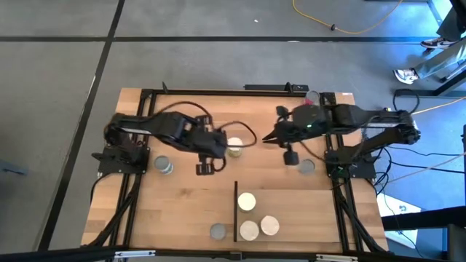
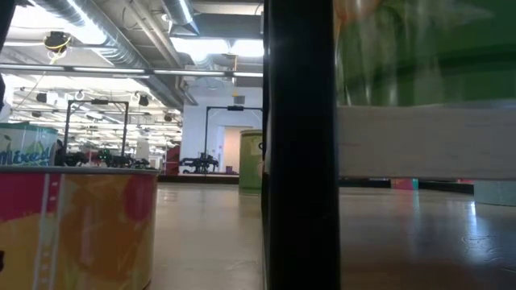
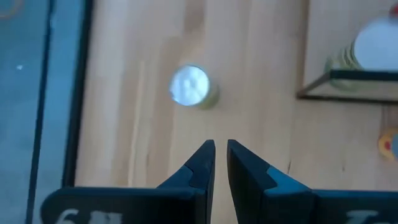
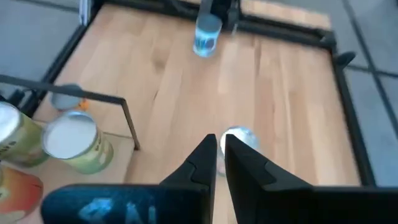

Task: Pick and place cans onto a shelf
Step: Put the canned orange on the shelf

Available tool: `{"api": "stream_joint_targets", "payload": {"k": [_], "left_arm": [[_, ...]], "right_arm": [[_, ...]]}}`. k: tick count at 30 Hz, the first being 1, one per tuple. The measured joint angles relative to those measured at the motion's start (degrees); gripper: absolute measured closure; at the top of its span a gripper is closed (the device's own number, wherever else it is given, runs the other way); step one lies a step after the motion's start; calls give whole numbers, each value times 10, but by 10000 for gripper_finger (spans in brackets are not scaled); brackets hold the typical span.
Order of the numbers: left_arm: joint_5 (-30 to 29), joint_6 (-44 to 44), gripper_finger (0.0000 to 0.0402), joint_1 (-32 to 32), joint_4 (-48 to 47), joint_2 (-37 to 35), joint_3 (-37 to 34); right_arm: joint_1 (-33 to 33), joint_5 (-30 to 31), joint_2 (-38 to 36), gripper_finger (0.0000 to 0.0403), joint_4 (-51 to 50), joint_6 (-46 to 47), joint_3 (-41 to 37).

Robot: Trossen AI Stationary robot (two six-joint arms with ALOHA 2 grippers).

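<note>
Left gripper (image 3: 221, 149): clenched, empty | can (image 3: 191, 86) ahead, apart | risk: descending clenched would topple it | right gripper (image 4: 219, 144): clenched, empty.

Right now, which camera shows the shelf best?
The high view: the whole shelf shows, with three cans on it. Both wrist views catch only one corner; the low view shows only an upright and the board's edge up close.
</note>
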Motion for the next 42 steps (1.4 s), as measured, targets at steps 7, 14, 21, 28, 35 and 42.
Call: {"api": "stream_joint_targets", "payload": {"k": [7,14,21,28,35,42], "left_arm": [[-28,-41,367,-5,3,-65,0],[-32,-42,366,-7,-2,-102,0],[-34,-39,365,-6,-6,-121,-1],[-52,-35,367,-6,-10,-129,-1],[-61,-10,367,-6,-10,-131,-1],[-61,-6,365,-1,-10,-131,-1]], "right_arm": [[-21,-13,85,366,11,0,0],[-40,-21,145,365,15,-57,0],[-60,-54,216,340,20,-108,0],[-77,-52,279,329,33,-178,0],[-86,-34,311,329,56,-246,1],[-89,-34,328,329,61,-283,1]]}}
